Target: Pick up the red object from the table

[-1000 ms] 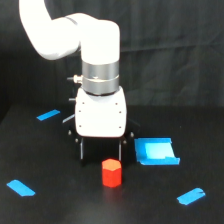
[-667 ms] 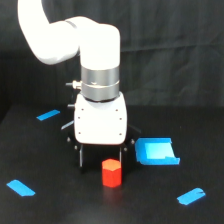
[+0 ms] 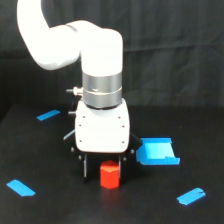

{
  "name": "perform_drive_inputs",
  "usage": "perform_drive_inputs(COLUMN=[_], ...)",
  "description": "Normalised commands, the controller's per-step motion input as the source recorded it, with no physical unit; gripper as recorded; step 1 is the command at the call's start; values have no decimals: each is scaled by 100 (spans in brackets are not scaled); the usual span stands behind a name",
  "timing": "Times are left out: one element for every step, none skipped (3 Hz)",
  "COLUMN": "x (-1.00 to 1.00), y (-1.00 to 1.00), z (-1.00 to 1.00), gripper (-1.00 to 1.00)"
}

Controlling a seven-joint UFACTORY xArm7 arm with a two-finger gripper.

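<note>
Exterior view: white arm upright over black counter (image 3: 40, 210).
End effector (image 3: 102, 169): dark fingers spread open, straddling red hexagonal block (image 3: 110, 175).
Visible: block's top edge, below white body.

One ext cam, close, table-level front

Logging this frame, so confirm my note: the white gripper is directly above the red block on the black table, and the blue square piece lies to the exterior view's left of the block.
One detail is wrong. In the exterior view the blue square piece lies to the view's right of the red block, not its left. The rest holds: the white gripper is directly above the block on the black table.
</note>
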Motion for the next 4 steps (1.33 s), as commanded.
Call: perform_drive_inputs(x=[-6,-10,-1,6], y=[9,2,17,16], z=[6,0,51,82], gripper=[-97,-92,-97,-98])
